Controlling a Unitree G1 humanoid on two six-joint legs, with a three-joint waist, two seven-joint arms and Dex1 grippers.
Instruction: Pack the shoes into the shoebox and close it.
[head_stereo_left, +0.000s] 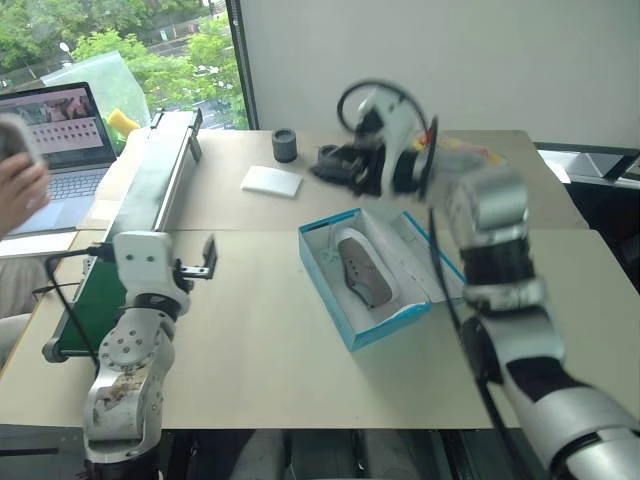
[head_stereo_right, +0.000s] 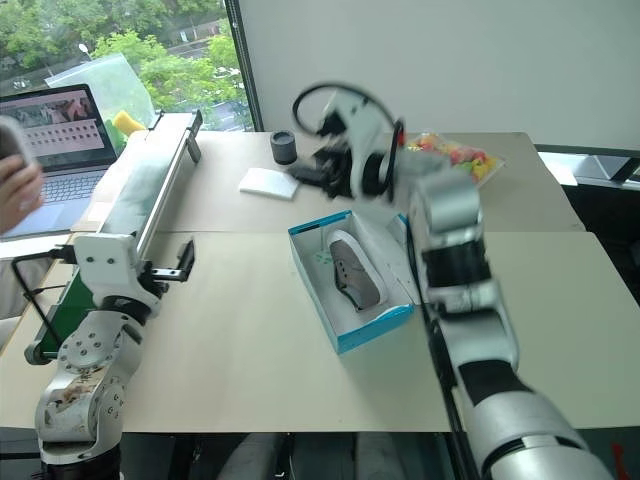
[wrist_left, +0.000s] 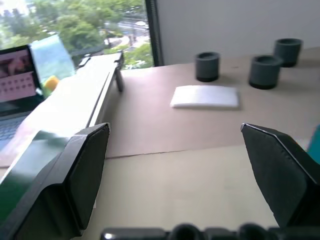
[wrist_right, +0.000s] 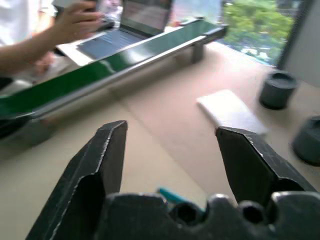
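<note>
shoe (head_stereo_left: 364, 271) lies in open shoebox (head_stereo_left: 340, 317) (both grippers empty)

The shoebox (head_stereo_left: 372, 335) is a turquoise-blue cardboard box, white inside, lying open on the table at a slant. Its lid (head_stereo_left: 432, 252) is folded back flat on the far right side. One shoe (head_stereo_left: 364, 271), grey-brown with a paler sole edge, lies inside the box along its length, on its side. The box sits below and just nearer than the right gripper (head_stereo_left: 330, 165), whose jaws stand apart and empty above the box's far end. It lies well to the right of the left gripper (head_stereo_left: 205, 258), whose jaws are spread wide.
</note>
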